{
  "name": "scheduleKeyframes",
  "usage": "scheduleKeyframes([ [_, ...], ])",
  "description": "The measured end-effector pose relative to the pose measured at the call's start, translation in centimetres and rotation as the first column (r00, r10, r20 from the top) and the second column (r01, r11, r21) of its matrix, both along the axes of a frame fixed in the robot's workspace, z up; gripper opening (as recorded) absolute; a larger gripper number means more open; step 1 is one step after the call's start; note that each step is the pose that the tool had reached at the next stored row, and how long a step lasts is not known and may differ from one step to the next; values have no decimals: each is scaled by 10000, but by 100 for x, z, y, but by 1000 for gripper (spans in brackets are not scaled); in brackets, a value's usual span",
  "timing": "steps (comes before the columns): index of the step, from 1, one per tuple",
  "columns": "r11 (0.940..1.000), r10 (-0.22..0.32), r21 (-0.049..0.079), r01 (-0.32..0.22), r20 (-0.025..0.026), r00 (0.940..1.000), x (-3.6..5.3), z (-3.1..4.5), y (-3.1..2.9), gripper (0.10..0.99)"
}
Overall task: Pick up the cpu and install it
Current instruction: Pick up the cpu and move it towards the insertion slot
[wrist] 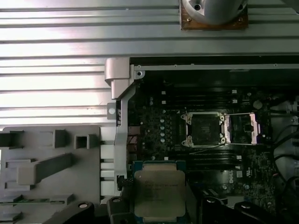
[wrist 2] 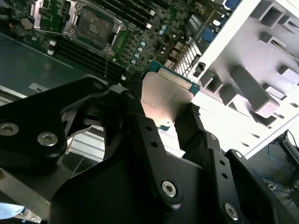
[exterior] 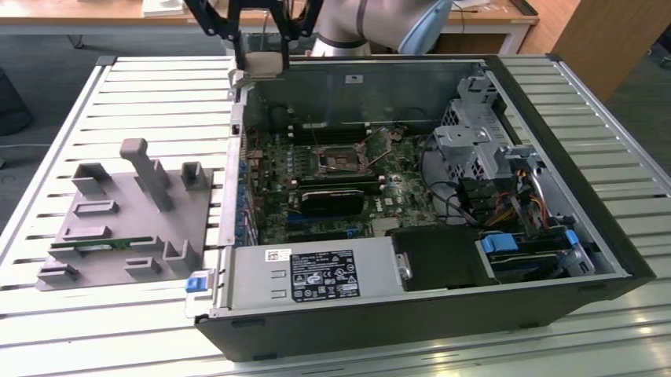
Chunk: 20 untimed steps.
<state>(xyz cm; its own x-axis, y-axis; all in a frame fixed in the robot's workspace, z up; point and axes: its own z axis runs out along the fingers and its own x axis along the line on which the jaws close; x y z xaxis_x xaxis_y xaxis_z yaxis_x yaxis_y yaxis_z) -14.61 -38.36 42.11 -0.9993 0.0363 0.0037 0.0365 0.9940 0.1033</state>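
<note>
Now the arm hangs over the case's (exterior: 419, 82) far corner, gripper (exterior: 262, 53) pointing down, pinching the cpu (exterior: 262, 67) by its edges, well above the open socket (exterior: 341, 159).

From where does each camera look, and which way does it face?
Exterior view: off the arm, high, looking down on the open case and holder; shows the arm and gripper shut on the cpu.
First wrist view: on the wrist, looking straight down past the cpu onto the socket; shows the fingers.
Second wrist view: on the wrist, looking slantwise along the fingers.
All three share the cpu; both wrist views share socket and holder.
</note>
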Motion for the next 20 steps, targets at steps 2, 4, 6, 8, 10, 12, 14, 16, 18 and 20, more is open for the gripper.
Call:
scheduleKeyframes([
  [2, 10000, -2, 0, 2, 0, 10000, 89, -25, 6, 533],
  [4, 10000, 0, 0, 0, 1, 10000, 178, -46, 7, 533],
  [6, 10000, -1, 1, 1, 1, 10000, 268, -60, 8, 533],
  [8, 10000, 0, -1, 0, 0, 10000, 360, -70, 12, 533],
  [10, 10000, -1, 0, 1, 1, 10000, 447, -78, 17, 533],
  [12, 10000, -1, 0, 1, 6, 10000, 530, -84, 22, 533],
  [14, 10000, 0, 0, 0, 16, 10000, 610, -91, 24, 533],
  [16, 10000, -2, 0, 2, 31, 10000, 686, -98, 26, 533],
  [18, 10000, 0, 0, 0, 47, 10000, 768, -107, 28, 533],
  [20, 10000, -2, 0, 2, 62, 10000, 842, -117, 34, 533],
])
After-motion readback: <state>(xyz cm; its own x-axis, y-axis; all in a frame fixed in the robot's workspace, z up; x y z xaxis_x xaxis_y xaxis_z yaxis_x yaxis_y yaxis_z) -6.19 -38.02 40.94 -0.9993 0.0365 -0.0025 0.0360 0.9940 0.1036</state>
